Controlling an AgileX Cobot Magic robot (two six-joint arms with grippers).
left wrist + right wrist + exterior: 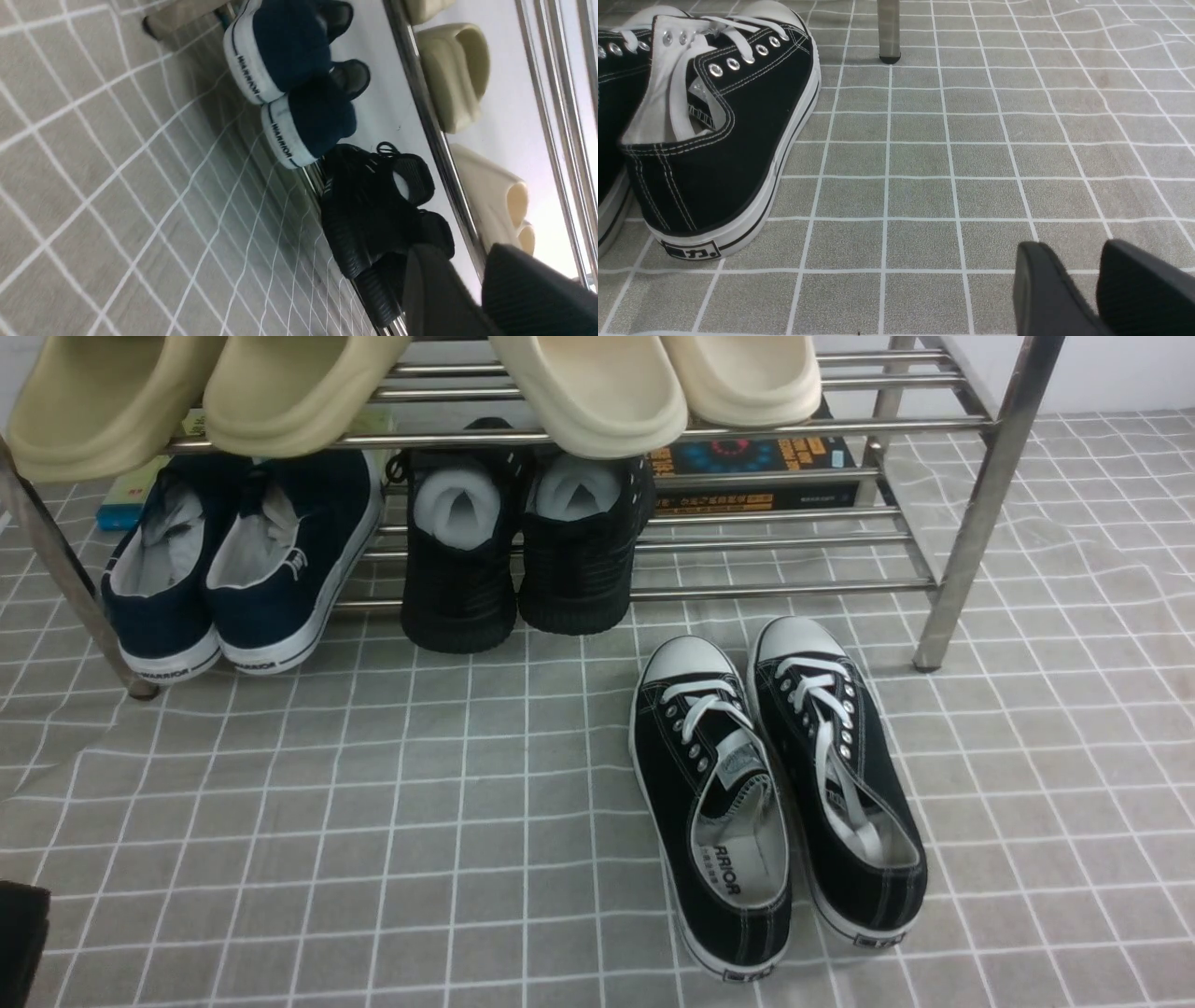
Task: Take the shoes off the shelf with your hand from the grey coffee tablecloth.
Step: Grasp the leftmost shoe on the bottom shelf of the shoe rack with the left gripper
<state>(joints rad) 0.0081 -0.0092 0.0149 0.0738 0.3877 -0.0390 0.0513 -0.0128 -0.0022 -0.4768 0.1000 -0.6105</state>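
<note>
The navy-blue shoes (238,560) stand side by side, heels outward, at the left end of the lower tier of the silver shelf (794,588). The left wrist view shows their white heels (280,116) from low over the grey coffee tablecloth (93,186). My left gripper (460,254) is off to one side of them, away from the black knit shoes and apart from both pairs. Its fingers stand narrowly open with nothing between them. My right gripper (1071,249) hovers low over the cloth (924,163), also slightly open and empty. Only the left gripper's fingers show in the front view.
Black knit shoes (513,560) stuffed with white paper sit right of the navy pair. Black lace-up sneakers (775,793) lie on the cloth in front. Beige and cream slippers (280,392) fill the top tier, and a book (756,467) lies behind. A shelf leg (971,523) stands at the right.
</note>
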